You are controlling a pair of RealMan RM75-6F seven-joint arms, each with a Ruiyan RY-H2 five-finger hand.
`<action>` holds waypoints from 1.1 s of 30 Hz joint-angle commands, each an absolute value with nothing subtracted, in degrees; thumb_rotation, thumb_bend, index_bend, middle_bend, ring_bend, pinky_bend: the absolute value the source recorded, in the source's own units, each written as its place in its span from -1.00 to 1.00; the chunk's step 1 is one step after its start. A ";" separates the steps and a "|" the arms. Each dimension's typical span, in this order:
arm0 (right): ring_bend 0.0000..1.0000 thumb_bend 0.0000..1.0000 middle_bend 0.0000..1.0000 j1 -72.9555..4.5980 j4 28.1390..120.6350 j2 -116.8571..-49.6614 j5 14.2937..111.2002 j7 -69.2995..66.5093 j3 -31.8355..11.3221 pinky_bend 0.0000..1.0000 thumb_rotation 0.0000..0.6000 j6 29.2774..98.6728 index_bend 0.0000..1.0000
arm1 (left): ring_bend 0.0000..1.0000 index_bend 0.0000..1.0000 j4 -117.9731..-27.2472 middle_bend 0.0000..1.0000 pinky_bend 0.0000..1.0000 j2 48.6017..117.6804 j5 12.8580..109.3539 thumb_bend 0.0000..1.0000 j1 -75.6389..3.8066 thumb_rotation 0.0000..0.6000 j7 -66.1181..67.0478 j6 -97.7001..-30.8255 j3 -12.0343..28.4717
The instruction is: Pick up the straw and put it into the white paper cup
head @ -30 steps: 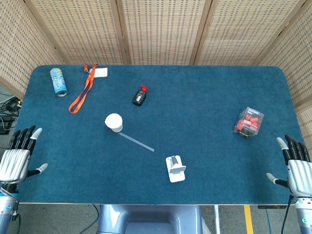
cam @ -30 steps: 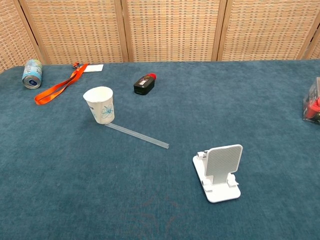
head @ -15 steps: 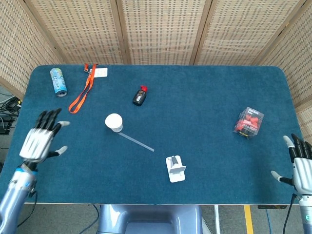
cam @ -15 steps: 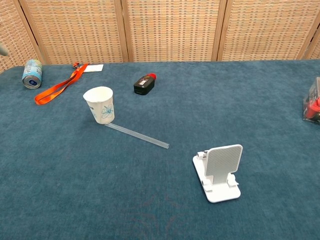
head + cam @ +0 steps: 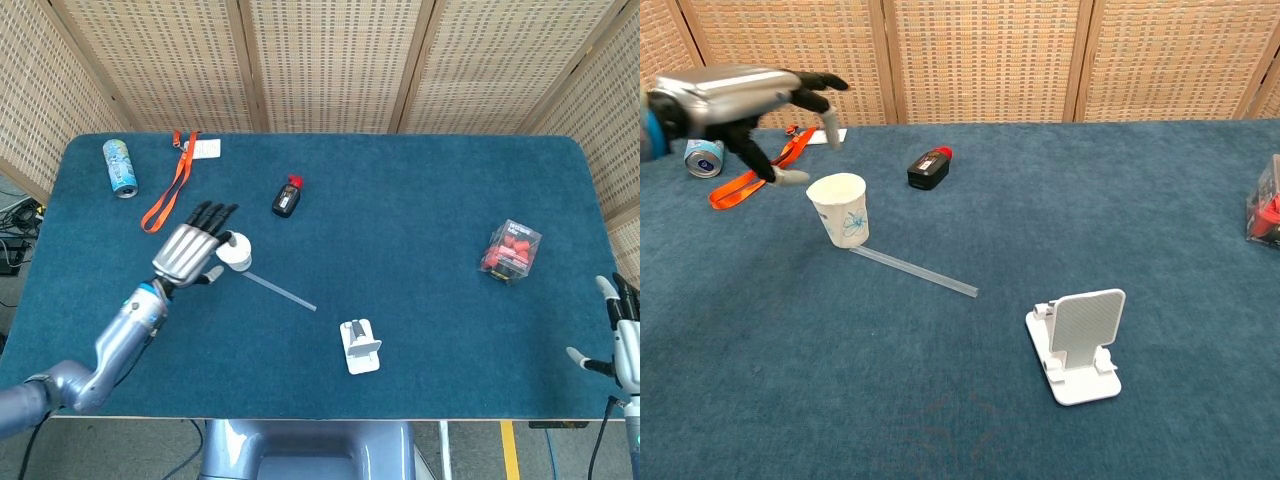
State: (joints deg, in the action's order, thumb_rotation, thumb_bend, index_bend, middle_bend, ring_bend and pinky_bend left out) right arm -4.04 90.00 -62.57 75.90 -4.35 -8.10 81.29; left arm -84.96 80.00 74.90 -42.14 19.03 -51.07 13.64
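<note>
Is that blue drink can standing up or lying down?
Lying down. The can rests on its side on the table, its round silver end facing the chest camera.

Both views were evenly and brightly lit; shadows were soft, and slight motion blur was seen on the left hand (image 5: 735, 100).

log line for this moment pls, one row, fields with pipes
left hand: open, above table beside white paper cup | right hand: open, at table edge | straw: flat on table, untouched | stage: reach
</note>
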 commanded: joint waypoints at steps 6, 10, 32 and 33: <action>-1.00 -0.89 -1.00 -3.98 88.90 -62.07 74.53 -7.22 -8.82 -1.00 1.00 80.25 -0.93 | -1.00 -0.18 -80.93 -1.00 -1.00 86.89 71.37 -0.34 -48.53 1.00 24.27 -46.18 12.97; -1.00 -0.89 -1.00 -3.95 88.78 -61.92 74.61 -7.84 -8.88 -1.00 1.00 80.21 -0.93 | -1.00 -0.16 -80.64 -1.00 -1.00 88.50 70.59 -0.34 -49.83 1.00 25.85 -45.81 12.45; -1.00 -0.89 -1.00 -3.31 89.61 -60.74 75.77 -11.45 -8.88 -1.00 1.00 80.83 -0.93 | -1.00 -0.11 -77.85 -1.00 -0.96 100.08 56.06 -0.34 -55.20 1.00 43.83 -48.81 9.80; -1.00 -0.89 -1.00 -3.28 89.63 -60.67 75.82 -11.62 -8.87 -1.00 1.00 80.83 -0.93 | -1.00 -0.11 -77.91 -1.00 -0.96 100.38 55.19 -0.34 -55.45 1.00 44.30 -48.70 9.84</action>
